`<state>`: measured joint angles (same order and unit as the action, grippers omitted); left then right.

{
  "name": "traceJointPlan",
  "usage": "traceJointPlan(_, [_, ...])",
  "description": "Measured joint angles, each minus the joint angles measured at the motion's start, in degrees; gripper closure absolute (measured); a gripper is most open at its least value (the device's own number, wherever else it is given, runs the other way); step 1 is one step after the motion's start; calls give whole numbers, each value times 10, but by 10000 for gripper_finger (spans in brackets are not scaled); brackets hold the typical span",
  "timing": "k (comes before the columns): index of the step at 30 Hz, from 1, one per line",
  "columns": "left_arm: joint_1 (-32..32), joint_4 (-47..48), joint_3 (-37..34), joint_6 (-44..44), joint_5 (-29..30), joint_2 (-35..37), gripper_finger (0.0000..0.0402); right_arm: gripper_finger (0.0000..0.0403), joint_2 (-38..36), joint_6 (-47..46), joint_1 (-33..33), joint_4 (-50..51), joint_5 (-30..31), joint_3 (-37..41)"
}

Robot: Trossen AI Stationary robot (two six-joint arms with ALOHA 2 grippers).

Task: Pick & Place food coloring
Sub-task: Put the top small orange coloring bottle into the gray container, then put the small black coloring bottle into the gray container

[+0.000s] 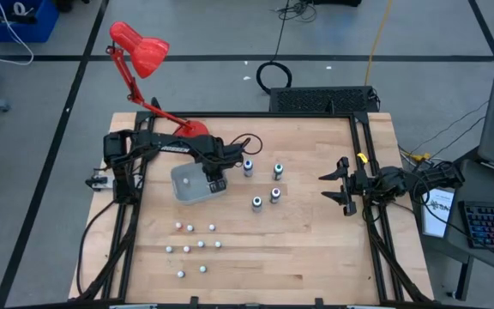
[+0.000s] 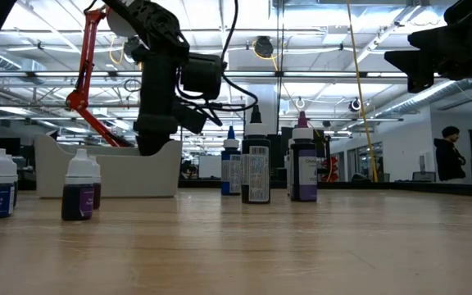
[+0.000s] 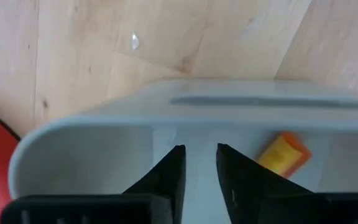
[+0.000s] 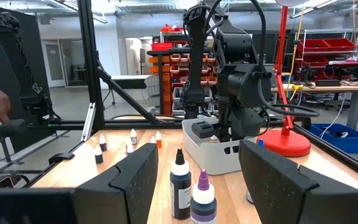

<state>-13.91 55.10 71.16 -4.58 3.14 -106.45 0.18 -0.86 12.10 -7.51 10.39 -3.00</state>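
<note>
The translucent grey rectangular tray [image 3: 92, 134] holds a small orange bottle [image 3: 283, 153]. Inside the tray, the left gripper's [image 3: 199, 163] fingers [image 3: 173, 171] stand slightly apart, holding nothing; the right gripper's [image 4: 194, 171] fingers, well away from the tray, gape empty.

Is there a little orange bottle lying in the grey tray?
Yes, the left wrist view shows an orange bottle lying inside the grey tray, beside the left claw.

Table [image 1: 316, 240]: pale wood grain. Tray [image 1: 191, 182]: translucent grey, with an orange bottle [image 3: 283, 152] inside. Lamp [image 1: 140, 47] at 11 o'clock: bright red. Food coloring [image 1: 262, 184]: white caps at 3 o'clock of the tray; whitish bottles at 6 o'clock.
</note>
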Motion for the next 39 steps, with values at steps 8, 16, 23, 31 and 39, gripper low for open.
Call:
traceJointPlan(8, [2,7,0,0,10,0,187,190,0,0,0,0,0,0])
traceJointPlan(16, [2,39,13,0,-4,1,100,190,0,0,0,0,0,0])
traceJointPlan(23, [3,75,71,-6,4,16,76,190,0,0,0,0,0,0])
traceJointPlan(31, [26,126,99,-20,50,94,94,190,0,0,0,2,0,0])
traceJointPlan(39, [152,112,21,-163,48,218,101,190,4,0,0,5,0,0])
